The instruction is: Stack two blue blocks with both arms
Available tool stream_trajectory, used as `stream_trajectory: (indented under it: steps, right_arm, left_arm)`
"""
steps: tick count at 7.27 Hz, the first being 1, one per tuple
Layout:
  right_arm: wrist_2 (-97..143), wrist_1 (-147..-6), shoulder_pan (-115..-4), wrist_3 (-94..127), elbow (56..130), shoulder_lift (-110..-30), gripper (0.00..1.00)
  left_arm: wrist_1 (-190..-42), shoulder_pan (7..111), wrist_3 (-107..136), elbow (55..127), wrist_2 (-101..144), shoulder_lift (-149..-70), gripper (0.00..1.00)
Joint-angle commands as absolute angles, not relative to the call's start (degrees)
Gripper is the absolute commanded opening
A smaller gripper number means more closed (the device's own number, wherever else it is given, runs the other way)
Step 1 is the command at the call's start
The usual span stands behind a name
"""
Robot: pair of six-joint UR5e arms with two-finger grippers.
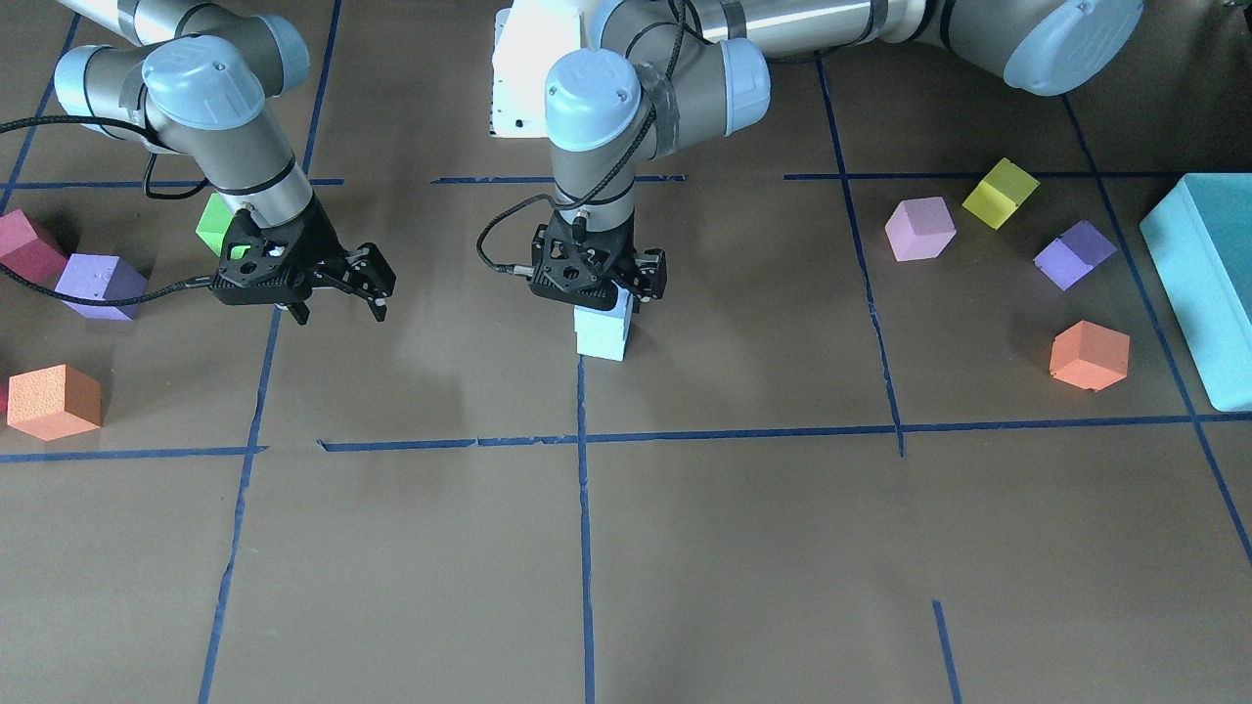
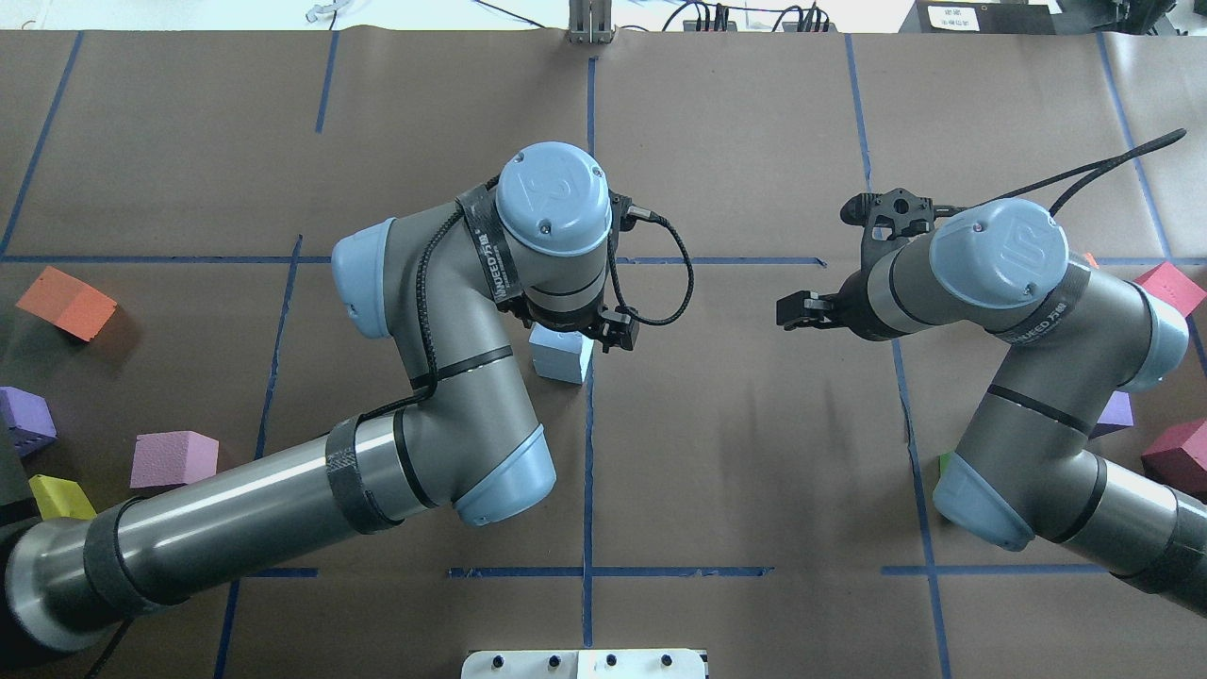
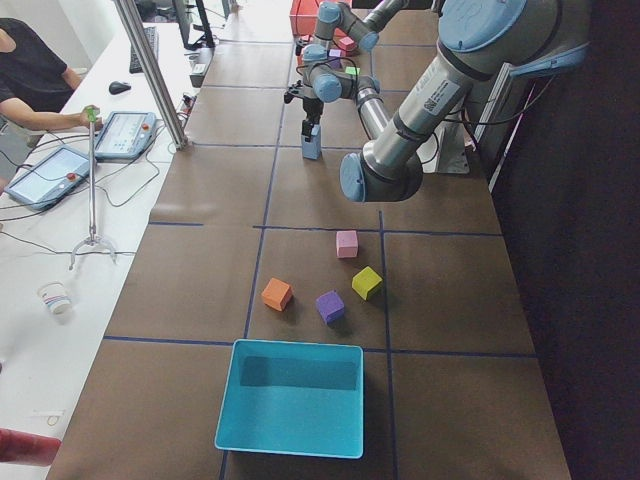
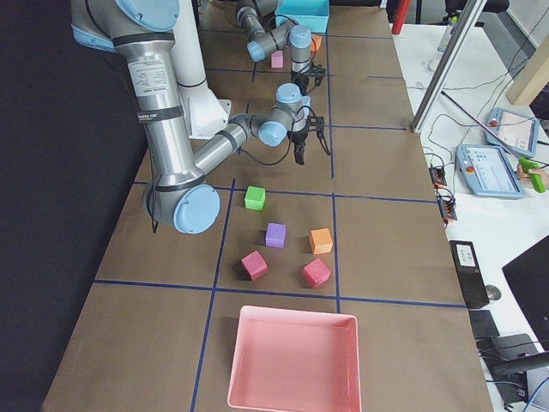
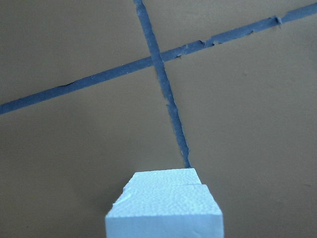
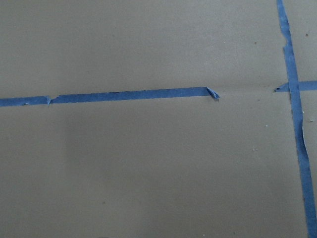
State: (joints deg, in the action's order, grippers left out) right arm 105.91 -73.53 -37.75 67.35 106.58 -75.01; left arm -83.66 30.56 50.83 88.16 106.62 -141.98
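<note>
Two pale blue blocks stand stacked at the table's middle on a blue tape line, the upper block (image 1: pixel 608 319) on the lower block (image 1: pixel 600 344). My left gripper (image 1: pixel 604 305) reaches straight down over the stack, its fingers wide open. The left wrist view shows the upper block (image 5: pixel 166 213) close below, with an edge of the lower block (image 5: pixel 163 177) beyond it. The stack also shows in the overhead view (image 2: pixel 561 356). My right gripper (image 1: pixel 337 311) hangs open and empty above bare table, well off to the side, and shows in the overhead view (image 2: pixel 820 264).
On the robot's left lie a pink cube (image 1: pixel 919 228), a yellow cube (image 1: pixel 1000 193), a purple cube (image 1: pixel 1074 254), an orange cube (image 1: pixel 1089 354) and a turquoise box (image 1: pixel 1203 284). On its right lie green (image 1: pixel 213 223), magenta (image 1: pixel 27 244), purple (image 1: pixel 98 284) and orange (image 1: pixel 54 401) cubes, and a pink tray (image 4: pixel 292 360).
</note>
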Motion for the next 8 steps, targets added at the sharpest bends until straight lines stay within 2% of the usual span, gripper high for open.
stream_trajectory:
  steps: [1,2,5,7,8]
  right_arm:
    - [106.78,-73.48,-39.36,67.15,106.96,-75.41,1.0]
    - [112.36,-73.48,-43.38,65.06,107.14,-76.8,1.0]
    - [129.69,-75.84,-64.53,41.82,106.35,-84.09,1.0]
    - [137.27,-86.52,-78.08,20.76,106.25,-88.22,1.0]
    - [137.2,-90.14,-82.4,12.04,106.17,-90.5,1.0]
  left_arm:
    - [-77.55,34.26,49.93,95.5,106.7,-141.68,1.0]
    - [-76.56,36.54,48.01,96.49,109.05,-141.24,1.0]
    - [-76.29,50.4,25.49,114.55,118.82,-119.34,1.0]
    - [-76.64,61.38,9.4,114.79,126.8,-109.29,1.0]
    - [-76.55,67.87,0.18,112.0,127.0,-105.94,1.0]
